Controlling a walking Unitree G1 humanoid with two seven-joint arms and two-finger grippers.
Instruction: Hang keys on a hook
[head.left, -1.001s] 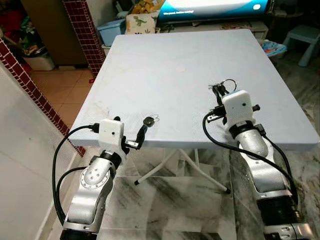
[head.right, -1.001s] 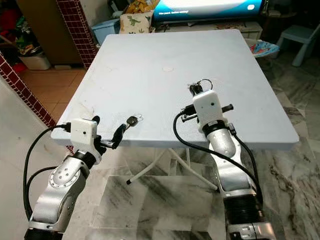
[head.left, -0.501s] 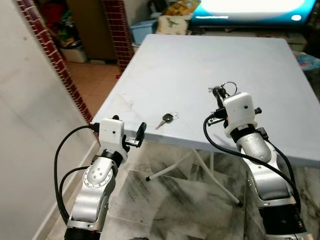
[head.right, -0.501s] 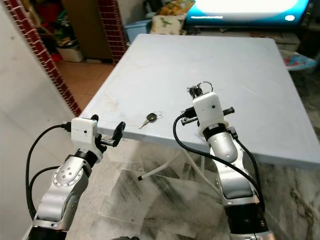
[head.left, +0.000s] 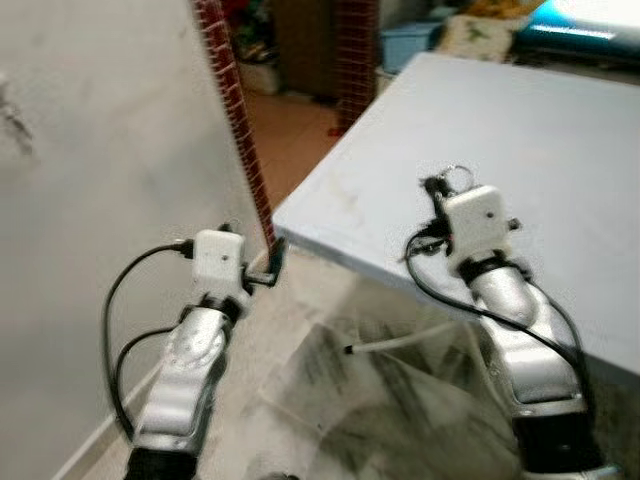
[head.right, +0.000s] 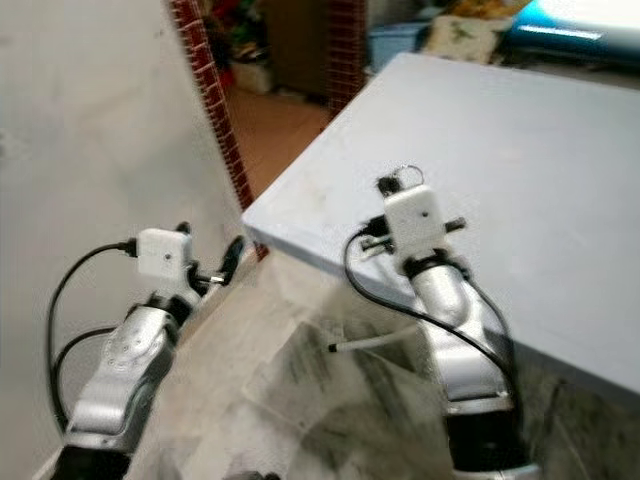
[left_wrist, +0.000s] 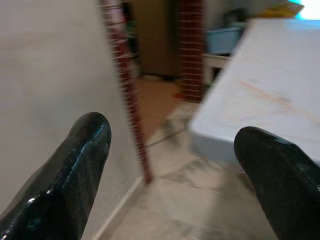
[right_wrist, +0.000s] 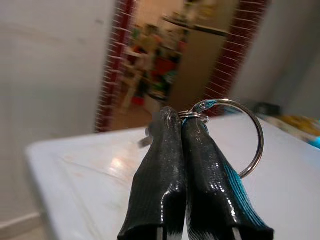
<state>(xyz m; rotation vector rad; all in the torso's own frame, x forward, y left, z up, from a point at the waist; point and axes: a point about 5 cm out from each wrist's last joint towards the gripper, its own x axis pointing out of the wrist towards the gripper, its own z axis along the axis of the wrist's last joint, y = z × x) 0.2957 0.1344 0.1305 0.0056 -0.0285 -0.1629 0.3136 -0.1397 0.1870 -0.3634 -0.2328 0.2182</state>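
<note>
The right gripper (right_wrist: 181, 125) is clamped on the key ring (right_wrist: 235, 137), held above the near edge of the table (head.left: 560, 150). This looks like the carrying step — next comes finding a hook, none in view yet. The ring stands upright, poking up past the fingertips; any key below is hidden. The left gripper (left_wrist: 175, 165) is spread wide, empty.

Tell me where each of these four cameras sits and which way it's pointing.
Left eye: on the head, looking down at both arms, the table corner and wall.
Right eye: beside it, same scene.
Left wrist: looks along the open left tool at the red brick edge and table.
Right wrist: looks along the right tool, shut on a key ring.
Shared: every view shows the table.
</note>
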